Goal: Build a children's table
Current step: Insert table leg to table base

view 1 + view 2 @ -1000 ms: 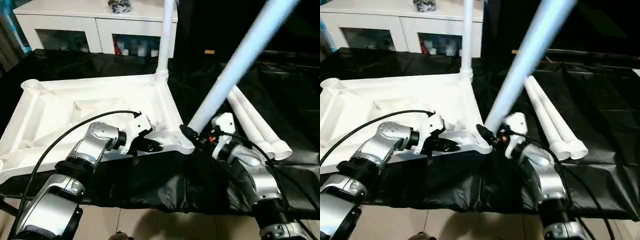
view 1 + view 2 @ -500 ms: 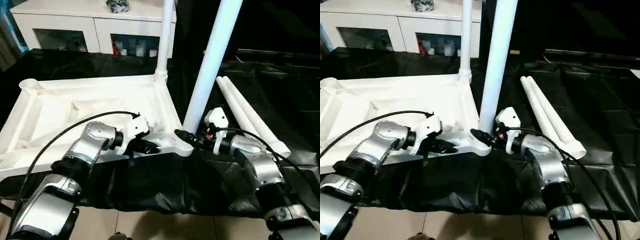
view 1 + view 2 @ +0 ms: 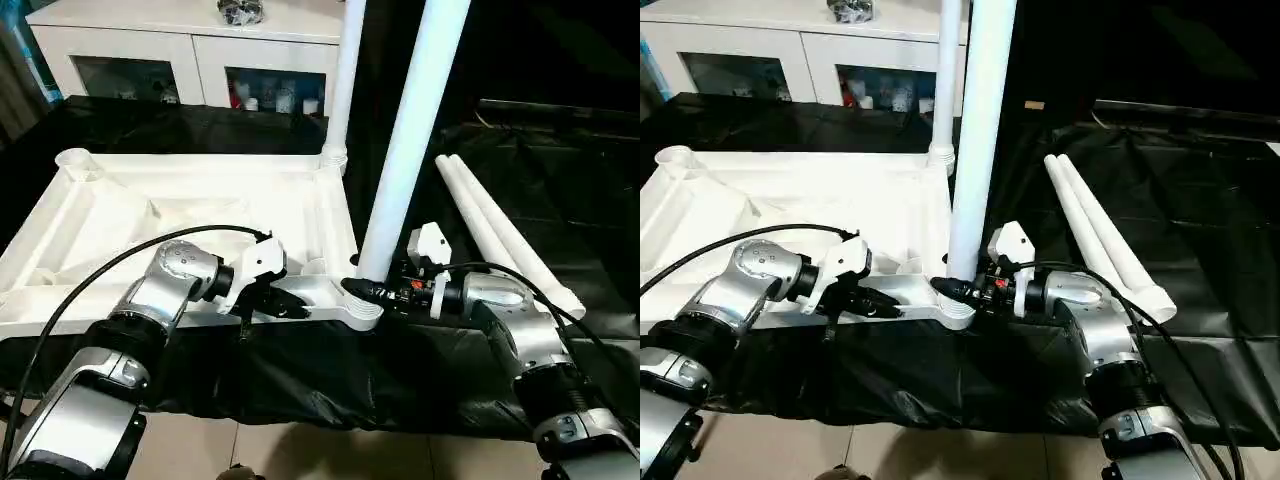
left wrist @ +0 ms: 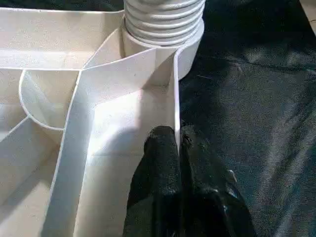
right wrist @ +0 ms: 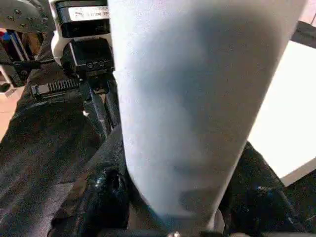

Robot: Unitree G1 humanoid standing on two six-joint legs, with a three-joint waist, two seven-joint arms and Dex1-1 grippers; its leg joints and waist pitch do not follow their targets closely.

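The white tabletop (image 3: 190,215) lies upside down on black cloth, ribs facing up. One white leg (image 3: 343,90) stands in its far right corner socket. My right gripper (image 3: 362,290) is shut on a second leg (image 3: 405,150), which stands almost upright on the near right corner socket (image 3: 362,312). In the right wrist view that leg (image 5: 192,98) fills the gap between the fingers (image 5: 106,190). In the left wrist view its ribbed end (image 4: 163,22) sits in the socket mouth with ribs showing above. My left gripper (image 4: 177,138) is shut on the tabletop's thin near rim, just left of that socket.
Two loose white legs (image 3: 500,235) lie side by side on the black cloth to the right. A white glass-doored cabinet (image 3: 190,50) stands behind the work. The tabletop's far left socket (image 3: 75,160) is open. Bare floor shows below the cloth's near edge.
My right gripper has swung its leg from a steep rightward lean to nearly upright and brought its lower end onto the near right socket. The left gripper keeps its hold on the rim.
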